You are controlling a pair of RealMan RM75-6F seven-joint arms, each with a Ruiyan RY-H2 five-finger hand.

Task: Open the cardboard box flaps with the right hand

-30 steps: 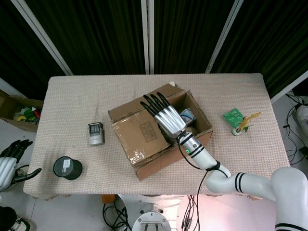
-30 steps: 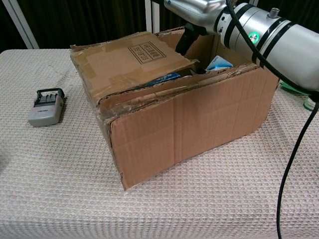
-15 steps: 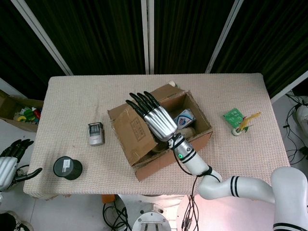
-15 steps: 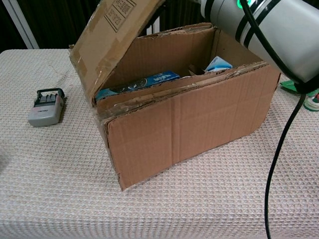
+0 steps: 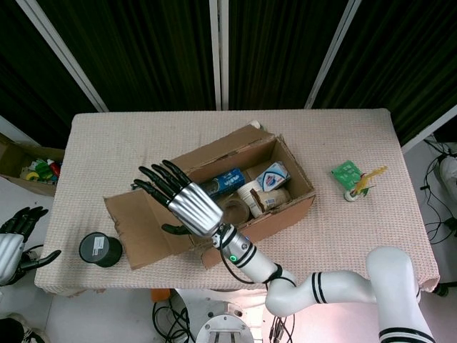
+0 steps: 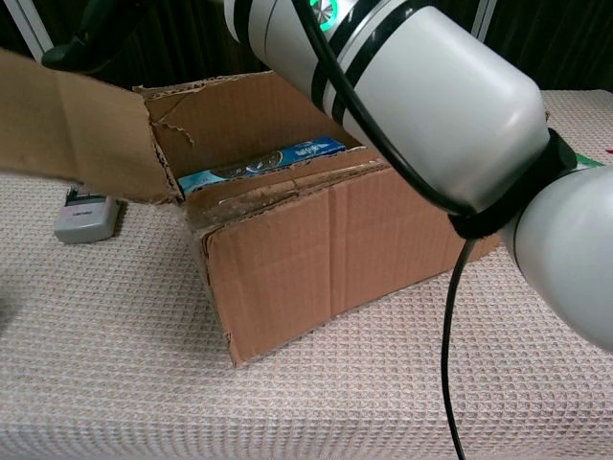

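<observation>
The cardboard box (image 5: pixel 282 207) stands mid-table with its top uncovered. Its big left flap (image 5: pixel 132 232) is folded outward and lies spread to the left; in the chest view the flap (image 6: pixel 77 129) sticks out level from the box (image 6: pixel 335 249). My right hand (image 5: pixel 182 204) hovers palm-down over that flap with its fingers spread wide, holding nothing; whether it touches the cardboard I cannot tell. Inside lie a blue packet (image 5: pixel 223 180), a small carton (image 5: pixel 273 175) and cups. My left hand (image 5: pixel 11 239) hangs off the table's left edge, empty.
A black round tin (image 5: pixel 98 249) sits near the front left corner. A grey stapler-like device (image 6: pixel 86 216) lies left of the box, under the flap. A green item (image 5: pixel 348 174) rests at the right. My right forearm (image 6: pixel 402 86) fills the chest view's upper half.
The right hand swept leftward and carried the left flap from closed, through upright, to folded fully outward. The box's contents came into view. The left hand stayed put.
</observation>
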